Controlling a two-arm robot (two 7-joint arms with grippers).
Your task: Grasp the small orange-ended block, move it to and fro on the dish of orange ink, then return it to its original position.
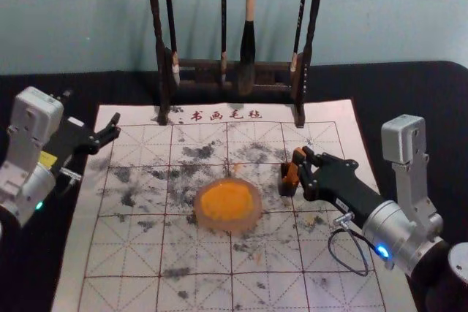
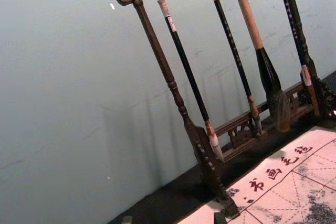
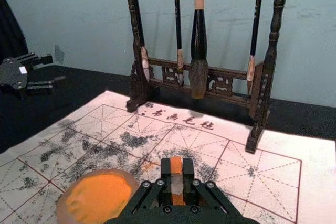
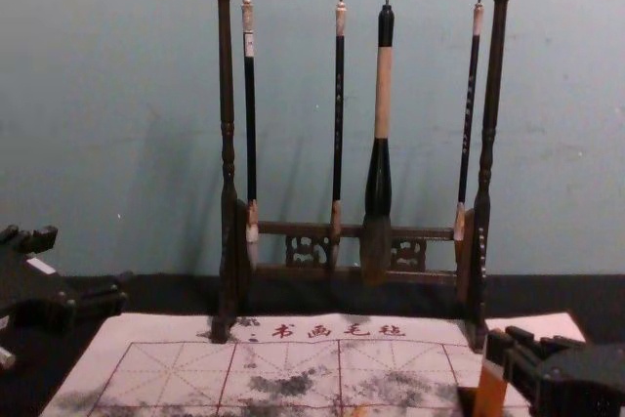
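Head view: the right gripper point(image 1: 300, 170) is at the right side of the mat point(image 1: 329, 246), with the orange-ended block point(image 1: 293, 172) between its fingers, at the small dark holder point(image 1: 287, 190). The block lies to the right of the dish point(image 1: 230, 227) and is clear of the orange ink point(image 1: 227, 201). Grasping is judged complete; whether the to-and-fro work is done cannot be determined, as orange on the block is not proof of it. If it is outstanding, the pass over the ink and the return remain; if done, only setting down and release. The left gripper point(image 1: 115, 126) is parked at the left edge of the mat, fingers spread. Left wrist view: two fingertips stand apart at the lower edge, before the brush rack point(image 2: 185, 114) — nothing is gripped. Right wrist view: the fingers point(image 3: 166, 176) are closed on the block from both sides, its pale middle between them, orange above and below. Chest view: the block stands near upright at the right gripper's tips, lower right, beside the holder — whether its foot touches anything cannot be determined.
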